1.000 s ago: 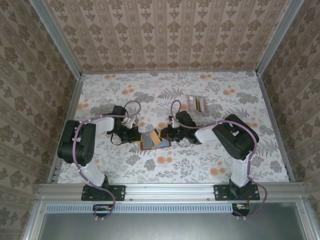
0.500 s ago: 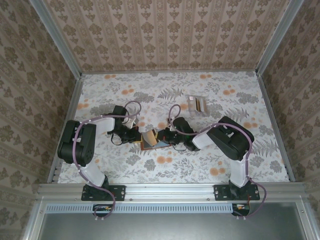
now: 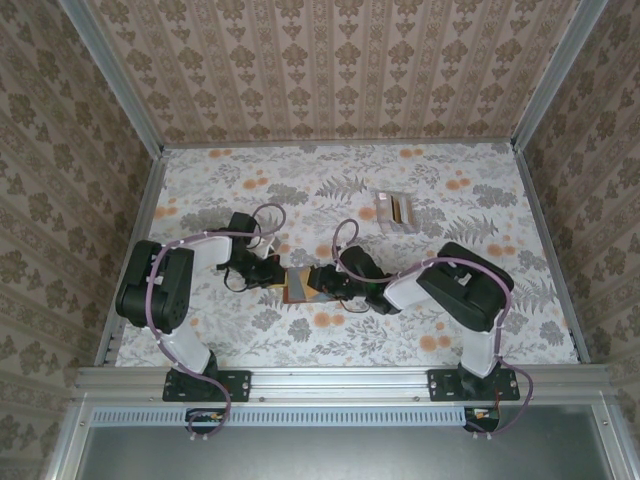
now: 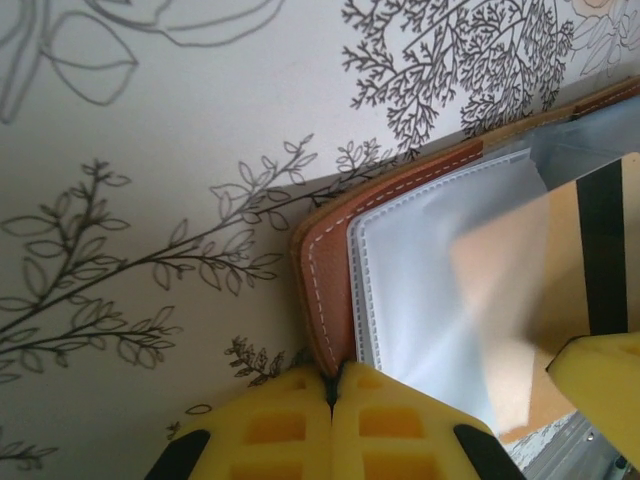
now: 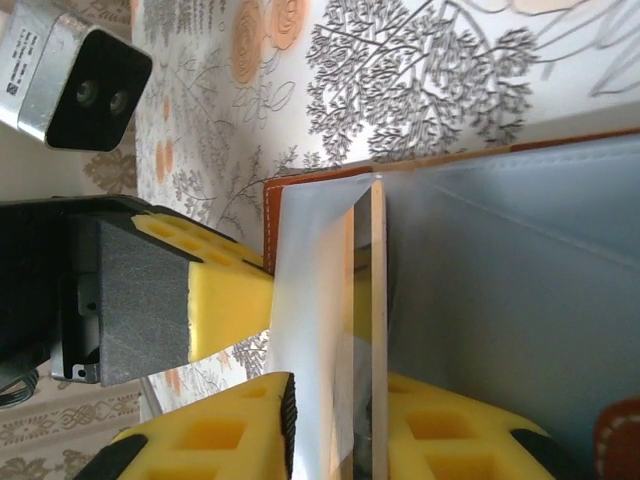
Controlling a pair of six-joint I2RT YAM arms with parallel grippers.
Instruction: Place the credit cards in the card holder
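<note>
The reddish-brown card holder (image 3: 298,284) lies open on the floral table between both grippers. My left gripper (image 3: 272,277) is shut on its stitched leather edge (image 4: 325,290), the yellow fingertips (image 4: 300,420) pressed together over it. A tan credit card (image 5: 378,300) stands edge-on inside the holder, behind a clear sleeve (image 5: 315,300). My right gripper (image 5: 340,440) straddles card and sleeve with its jaws apart, the card against one finger and a gap to the other. In the left wrist view the tan card (image 4: 500,270) shows through the sleeve. More credit cards (image 3: 393,210) lie stacked at the back right.
The left gripper's finger (image 5: 200,290) and its wrist camera (image 5: 70,75) sit close beside the right gripper. The two arms meet at mid-table. Papered walls and metal rails (image 3: 140,215) enclose the table on three sides.
The right gripper has shifted slightly across the holder with the tan card, and its jaws have parted. The raised card now sits lower in the holder. The left gripper has held still.
</note>
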